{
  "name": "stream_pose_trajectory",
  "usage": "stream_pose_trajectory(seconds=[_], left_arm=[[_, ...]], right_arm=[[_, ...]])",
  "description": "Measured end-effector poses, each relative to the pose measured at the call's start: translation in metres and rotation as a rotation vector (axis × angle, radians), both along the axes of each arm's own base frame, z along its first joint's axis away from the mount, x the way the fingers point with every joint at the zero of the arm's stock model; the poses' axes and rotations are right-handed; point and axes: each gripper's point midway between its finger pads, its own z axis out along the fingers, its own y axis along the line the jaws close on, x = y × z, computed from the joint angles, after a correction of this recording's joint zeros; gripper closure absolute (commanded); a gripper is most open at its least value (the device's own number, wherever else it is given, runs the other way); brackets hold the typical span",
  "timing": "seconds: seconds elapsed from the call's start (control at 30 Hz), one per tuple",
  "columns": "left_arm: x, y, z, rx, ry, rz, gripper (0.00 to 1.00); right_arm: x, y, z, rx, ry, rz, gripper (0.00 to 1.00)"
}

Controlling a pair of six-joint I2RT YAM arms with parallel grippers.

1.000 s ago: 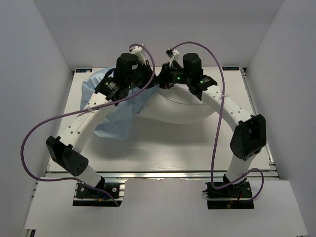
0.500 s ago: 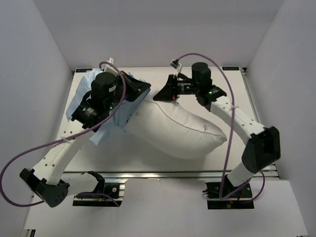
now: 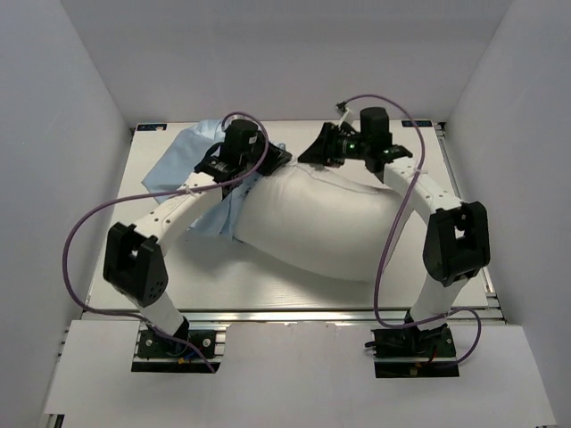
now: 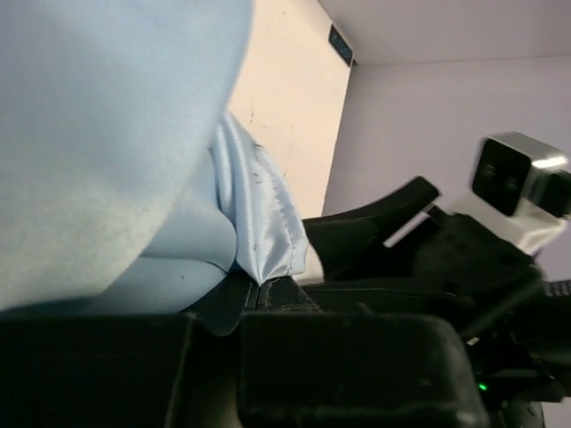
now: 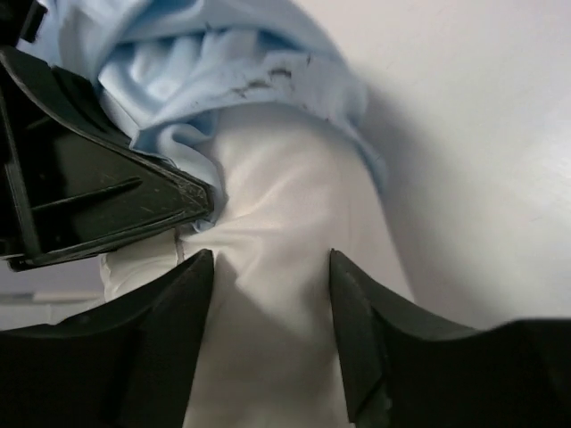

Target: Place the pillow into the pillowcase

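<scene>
The plump off-white pillow (image 3: 330, 223) lies across the middle of the table. The light-blue pillowcase (image 3: 183, 160) is bunched at the back left, with a flap hanging by the pillow's left end. My left gripper (image 3: 272, 160) is shut on the pillowcase hem (image 4: 259, 214), pinched at the fingertips (image 4: 259, 283). My right gripper (image 3: 312, 156) is open at the pillow's far edge. In the right wrist view its fingers (image 5: 201, 276) stand apart on either side of a ridge of pillow fabric (image 5: 268, 357), and crumpled pillowcase (image 5: 205, 71) lies just beyond.
The white table (image 3: 294, 290) has walls close on the left, back and right. The two grippers are nearly touching at the back centre; the left gripper's black body (image 5: 89, 196) fills the left of the right wrist view. Purple cables loop over both arms.
The right gripper opened around a ridge of the pillow, which is still plump. The left arm came down, holding the pillowcase edge at the pillow's far left end.
</scene>
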Motion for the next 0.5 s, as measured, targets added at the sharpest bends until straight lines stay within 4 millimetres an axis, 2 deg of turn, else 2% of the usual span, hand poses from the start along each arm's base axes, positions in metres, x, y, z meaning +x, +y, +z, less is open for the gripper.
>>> stream_pose_trajectory(seconds=[0.1,0.2,0.3,0.33,0.4,0.5], left_arm=[[0.022,-0.005,-0.002,-0.014,-0.020,-0.005,1.00],[0.044,-0.013,-0.010,-0.011,-0.028,-0.013,0.90],[0.061,-0.020,-0.015,-0.004,-0.039,-0.024,0.70],[0.065,-0.022,-0.015,0.001,-0.047,-0.031,0.58],[0.074,-0.028,-0.010,0.011,-0.069,-0.050,0.47],[0.083,-0.033,0.010,0.040,-0.136,-0.084,0.36]], right_arm=[[0.030,-0.023,0.016,-0.035,-0.104,-0.061,0.33],[0.061,-0.056,0.041,-0.070,-0.220,-0.135,0.28],[0.085,-0.090,0.073,-0.114,-0.370,-0.187,0.16],[0.090,-0.100,0.083,-0.132,-0.424,-0.197,0.11],[0.090,-0.110,0.099,-0.168,-0.525,-0.184,0.11],[0.070,-0.105,0.111,-0.212,-0.645,-0.112,0.11]])
